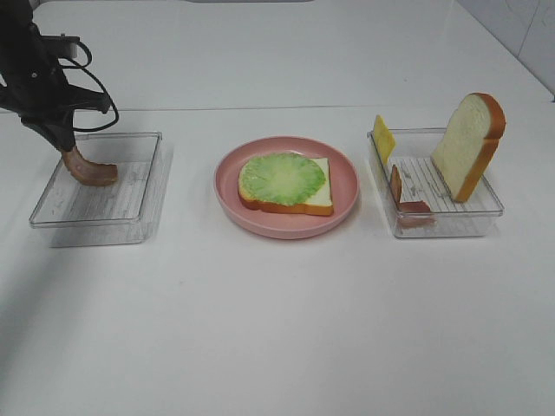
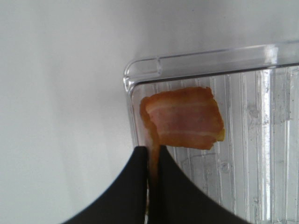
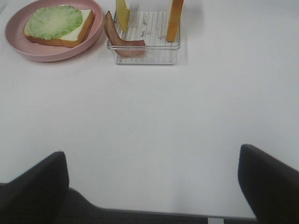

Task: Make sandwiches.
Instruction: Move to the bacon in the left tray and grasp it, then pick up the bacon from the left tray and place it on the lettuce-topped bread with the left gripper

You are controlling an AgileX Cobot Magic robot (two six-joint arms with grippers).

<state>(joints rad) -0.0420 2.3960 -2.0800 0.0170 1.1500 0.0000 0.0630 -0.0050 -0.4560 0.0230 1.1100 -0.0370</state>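
- Nearest: bare white table (image 1: 277, 347), with the right fingers (image 3: 268, 179) spread wide above it, released, grasping nothing.
- Farther on, mid-table: round pink plate (image 1: 345, 201) carrying a flat bread slice (image 1: 322, 199), with a green lettuce leaf (image 1: 282, 178) laid over most of its top.
- Level with the plate, on the left: clear left tray (image 1: 52, 218), well apart from the plate.
- Inside that tray, toward its far wall: reddish-brown bacon strip (image 1: 91, 172), hanging bent near a corner; cannot tell whether its lower end touches the tray floor.
- Clenched on that strip's upper end: left fingers (image 2: 175, 191), black, pressed together with the bacon between them.
- Level with the plate, on the right: clear right tray (image 1: 475, 215).
- In it: second bread slice (image 1: 468, 143) standing tilted, yellow cheese slice (image 1: 382, 139) upright at the far corner nearest the plate, second bacon strip (image 1: 397, 185) against the plate-side wall.
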